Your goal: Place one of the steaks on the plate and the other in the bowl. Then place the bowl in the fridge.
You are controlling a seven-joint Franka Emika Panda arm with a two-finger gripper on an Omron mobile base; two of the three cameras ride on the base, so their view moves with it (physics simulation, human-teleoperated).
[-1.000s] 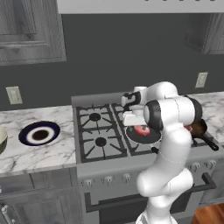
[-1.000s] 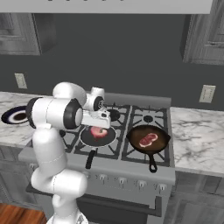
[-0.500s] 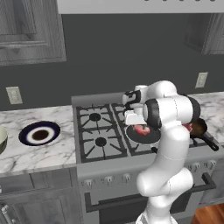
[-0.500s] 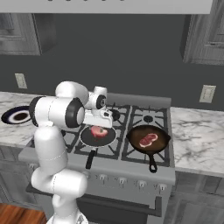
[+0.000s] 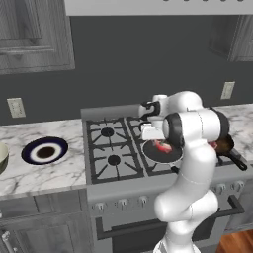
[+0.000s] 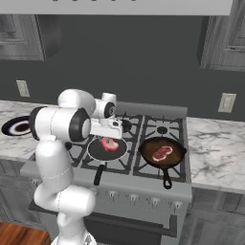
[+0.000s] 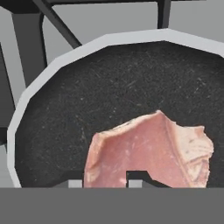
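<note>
The pale pink steak lies in a grey-rimmed dark pan on the stove's front burner. My gripper points down at it, fingertips on either side of the steak's left part and closed against the meat. The gripper hangs just over that pan, steak beneath it. The darker marbled steak sits in a black frying pan to the right. The plate rests on the left counter, and the bowl peeks in at the left edge. The fridge is out of view.
The stove has raised black grates and a knob row along its front. The frying pan's handle juts toward the stove front. Marble counters flank the stove, with cabinets above and a dark back wall.
The fingers have closed in from wide apart onto the pale pink steak. The hand has risen slightly from the pan. The pale pink steak has shifted and tilted in the grip; nothing else has moved.
</note>
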